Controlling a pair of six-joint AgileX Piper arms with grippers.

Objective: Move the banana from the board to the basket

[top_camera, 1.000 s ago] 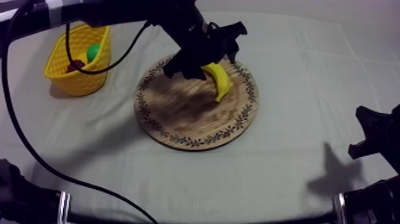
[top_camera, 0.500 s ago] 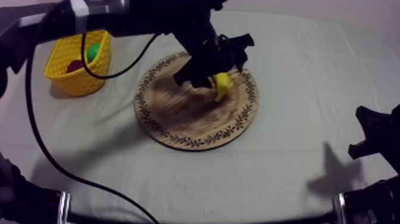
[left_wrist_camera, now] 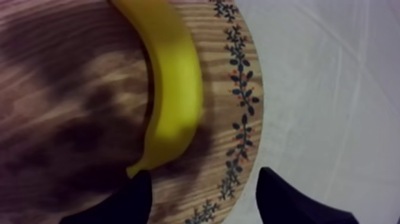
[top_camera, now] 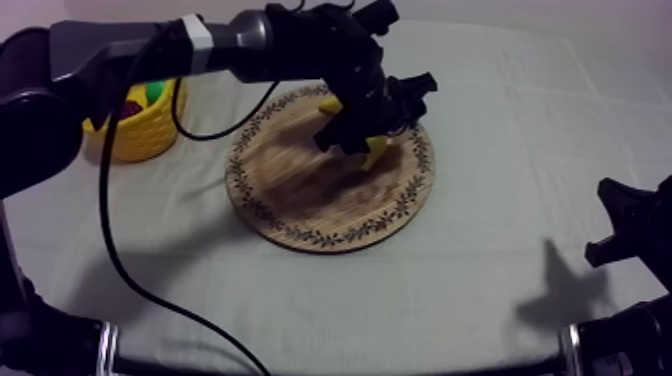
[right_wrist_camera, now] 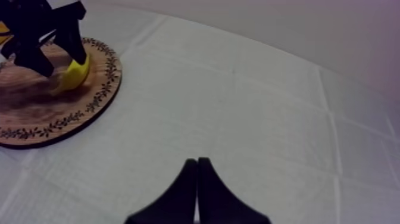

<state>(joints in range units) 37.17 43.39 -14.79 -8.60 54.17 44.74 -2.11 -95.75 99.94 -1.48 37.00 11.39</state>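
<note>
My left gripper has moved a little toward the right edge of the bench, and less of the banana shows under it now. My left arm now covers more of the yellow basket.

The top camera hangs above the grey-white cloth-covered table, looking down at a slant. The left wrist camera is close over the round wooden board with a patterned rim, facing down. The right wrist camera, low and farther off, looks across at the same board.

Left end effector at banana on wooden board; yellow basket at table's left
</note>
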